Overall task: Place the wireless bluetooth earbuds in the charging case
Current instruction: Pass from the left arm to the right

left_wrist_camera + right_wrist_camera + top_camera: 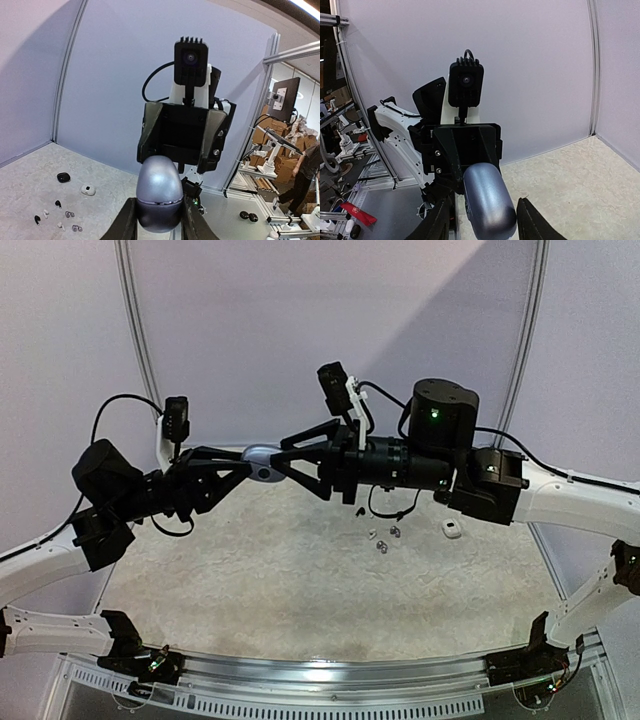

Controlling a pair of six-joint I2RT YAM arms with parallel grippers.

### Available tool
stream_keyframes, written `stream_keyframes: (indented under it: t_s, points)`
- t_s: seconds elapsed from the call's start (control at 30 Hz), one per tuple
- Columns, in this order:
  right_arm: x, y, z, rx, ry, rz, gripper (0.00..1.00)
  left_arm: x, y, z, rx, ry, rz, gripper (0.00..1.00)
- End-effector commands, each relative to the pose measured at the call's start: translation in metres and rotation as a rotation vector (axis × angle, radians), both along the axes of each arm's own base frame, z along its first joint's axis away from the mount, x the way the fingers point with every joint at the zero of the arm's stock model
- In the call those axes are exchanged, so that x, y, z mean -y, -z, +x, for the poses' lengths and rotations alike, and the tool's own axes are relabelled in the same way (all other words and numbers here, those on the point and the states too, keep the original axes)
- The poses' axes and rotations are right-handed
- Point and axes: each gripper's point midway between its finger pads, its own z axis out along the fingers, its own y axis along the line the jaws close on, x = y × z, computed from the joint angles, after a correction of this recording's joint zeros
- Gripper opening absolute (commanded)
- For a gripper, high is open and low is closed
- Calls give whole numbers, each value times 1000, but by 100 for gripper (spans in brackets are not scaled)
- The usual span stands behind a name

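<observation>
A silvery-blue pebble-shaped charging case (262,460) hangs in mid-air between both grippers, lid closed. My left gripper (248,462) is shut on its lower half; the left wrist view shows the case (159,187) pinched between both fingers (129,222). My right gripper (282,465) faces it from the right, jaws open around the case's (487,200) other end, with small gaps on both sides. Several tiny earbuds lie on the table: a black one (360,510) and silvery-white ones (383,540). They also show in the left wrist view (58,203), (70,214).
A small white case (451,529) lies on the table right of the earbuds; it also shows in the left wrist view (88,190) next to a black case (63,177). The table is pale marbled (300,600), walled by white panels.
</observation>
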Motion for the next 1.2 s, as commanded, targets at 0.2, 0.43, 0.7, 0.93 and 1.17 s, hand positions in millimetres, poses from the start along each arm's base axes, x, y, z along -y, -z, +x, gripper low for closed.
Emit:
stream_keyframes:
  t_s: [0.2, 0.43, 0.7, 0.93, 1.17]
  points:
    - [-14, 11, -1, -48, -33, -60, 45, -2, -7, -3, 29, 10, -29, 0]
    - [-13, 6, -6, -38, -61, -52, 16, -1, -5, -3, 26, 10, -23, 0]
    - [-5, 9, -8, 10, -60, -126, 0, 5, 33, 0, 102, -5, 158, 46]
    - [-2, 10, -17, 155, -89, -194, 0, 6, 55, -8, 249, 23, 294, 56]
    - [-4, 18, -16, 205, -97, -245, 0, 8, 39, -6, 246, 16, 211, 48]
